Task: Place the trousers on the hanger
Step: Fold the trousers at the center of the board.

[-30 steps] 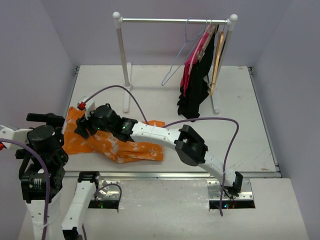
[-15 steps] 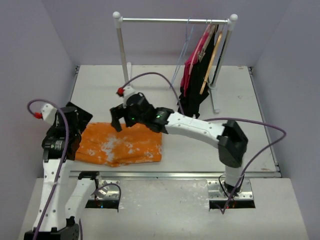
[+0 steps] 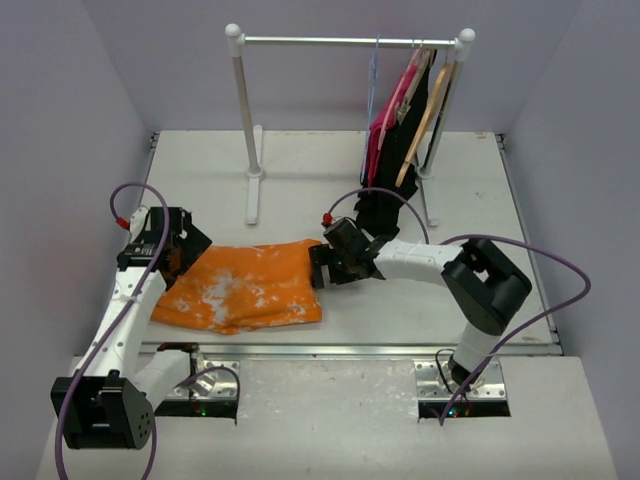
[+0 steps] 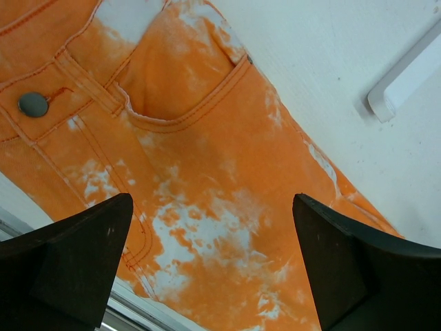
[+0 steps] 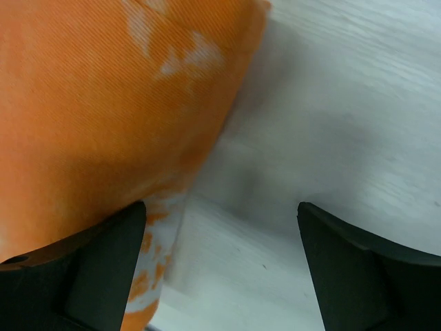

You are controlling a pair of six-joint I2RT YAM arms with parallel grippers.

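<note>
— Where are the trousers (image 3: pixel 245 285) lying?

— Flat on the table (image 3: pixel 300 170), near its front edge, spread from left to right. The waist end is on the left: the left wrist view shows a button (image 4: pixel 33 104) and a pocket (image 4: pixel 186 83) there.

— And the left end effector (image 3: pixel 178 243)?

— It hangs over that waist end with its fingers spread wide. It has hold of nothing; the cloth lies loose below it.

— The right end effector (image 3: pixel 322 266)?

— It is low at the trousers' right edge, also wide apart and empty. In its wrist view the orange hem runs by one finger (image 5: pixel 83 269), and bare table shows by the other.

— Where is the hanger (image 3: pixel 371 90)?

— On the rail (image 3: pixel 320 42) at the back of the table, well apart from the trousers. It is bare and hangs just left of a pink garment (image 3: pixel 385 125) and a black garment (image 3: pixel 385 205).
</note>
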